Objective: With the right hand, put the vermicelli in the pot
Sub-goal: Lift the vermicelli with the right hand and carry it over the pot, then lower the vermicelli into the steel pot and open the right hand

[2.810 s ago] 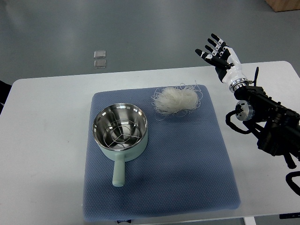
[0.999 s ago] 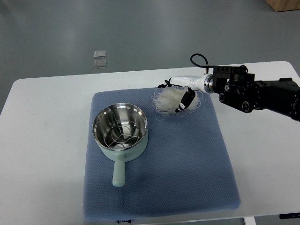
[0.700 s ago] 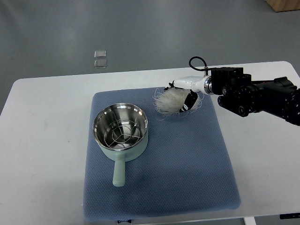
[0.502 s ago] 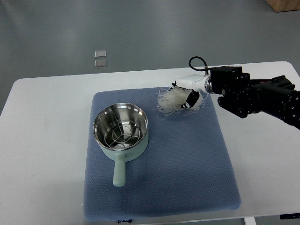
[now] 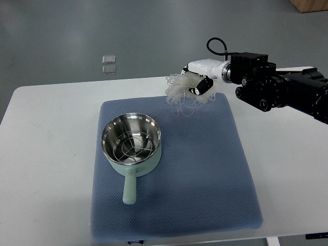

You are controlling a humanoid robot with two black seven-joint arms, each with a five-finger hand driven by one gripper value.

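Open mat (image 5: 205, 169) between right hand (image 5: 197, 82), closed on vermicelli (image 5: 180, 91), and pot (image 5: 131, 141); nothing standing across that stretch. Pot mouth unobstructed from above except 1 wire rack (image 5: 131, 144) inside; handle (image 5: 129, 187) pointing toward the near edge.

Vermicelli (image 5: 182, 89): white tangled nest, loose strands dangling, lifted above the mat's far edge. Pot (image 5: 131, 141): pale green, steel inside with wire rack, upright, handle toward camera.

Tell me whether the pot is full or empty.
Empty: the pot shows only its bare wire rack; the vermicelli is in the right hand.
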